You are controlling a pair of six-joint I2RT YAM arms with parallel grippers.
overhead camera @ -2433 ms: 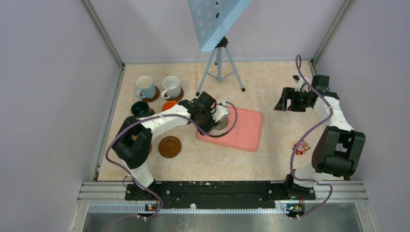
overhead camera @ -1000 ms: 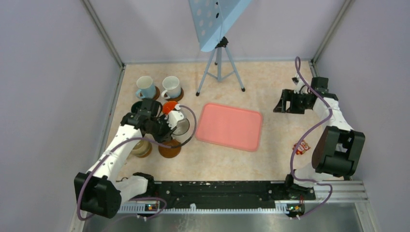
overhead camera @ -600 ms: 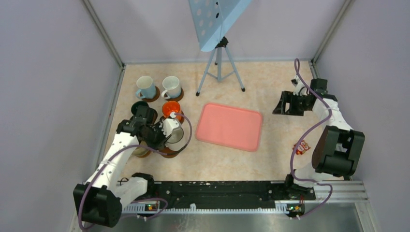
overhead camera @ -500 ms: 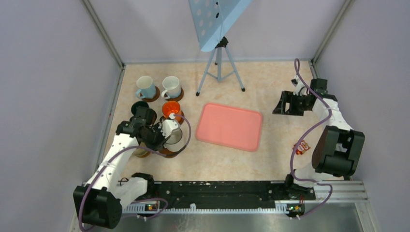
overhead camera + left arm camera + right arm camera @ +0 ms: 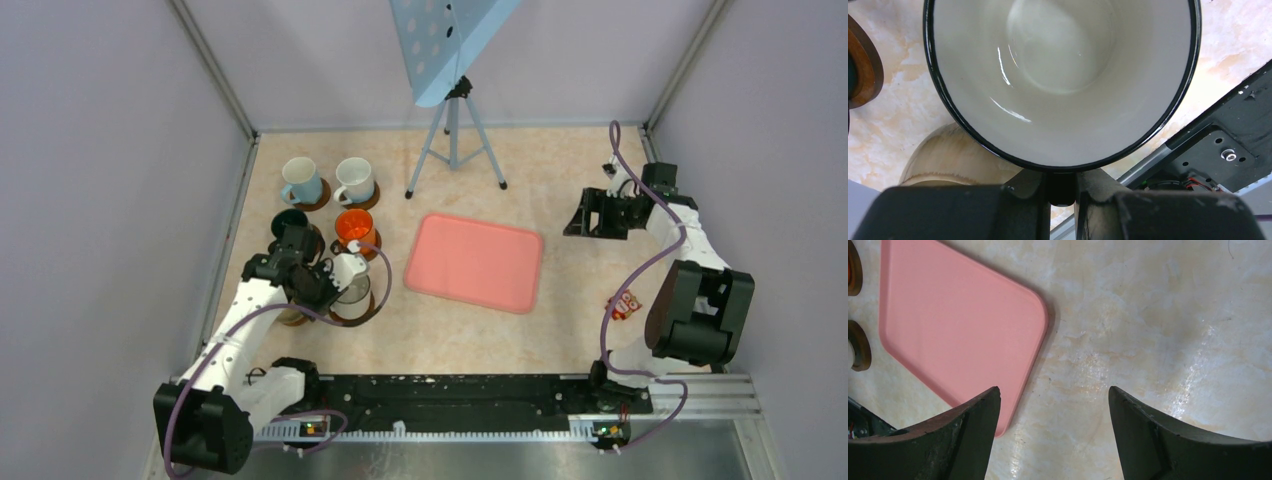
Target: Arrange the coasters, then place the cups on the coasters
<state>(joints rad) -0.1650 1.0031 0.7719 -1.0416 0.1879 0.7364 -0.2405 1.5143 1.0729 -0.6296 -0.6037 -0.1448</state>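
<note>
My left gripper [image 5: 335,279] is shut on the handle of the white cup with the dark rim [image 5: 353,291], which sits over the near brown coaster [image 5: 356,318]. In the left wrist view this cup [image 5: 1063,75] fills the frame, its handle pinched in my left gripper [image 5: 1063,186]. A beige cup [image 5: 948,155] stands just beside it. A light blue cup, a white cup [image 5: 300,181] [image 5: 354,180], a dark cup [image 5: 289,221] and an orange cup [image 5: 352,226] stand on coasters behind. My right gripper [image 5: 586,216] [image 5: 1054,395] hangs open over bare table at the right.
The pink tray [image 5: 472,262] [image 5: 958,325] lies in the middle. A tripod [image 5: 455,140] with a blue perforated board stands at the back. A red packet [image 5: 622,305] lies near the right arm. Side walls close in on left and right.
My left arm has carried the dark-rimmed cup from the pink tray leftward to the near coaster, drawing closer in the last half second. The right arm has hardly moved.
</note>
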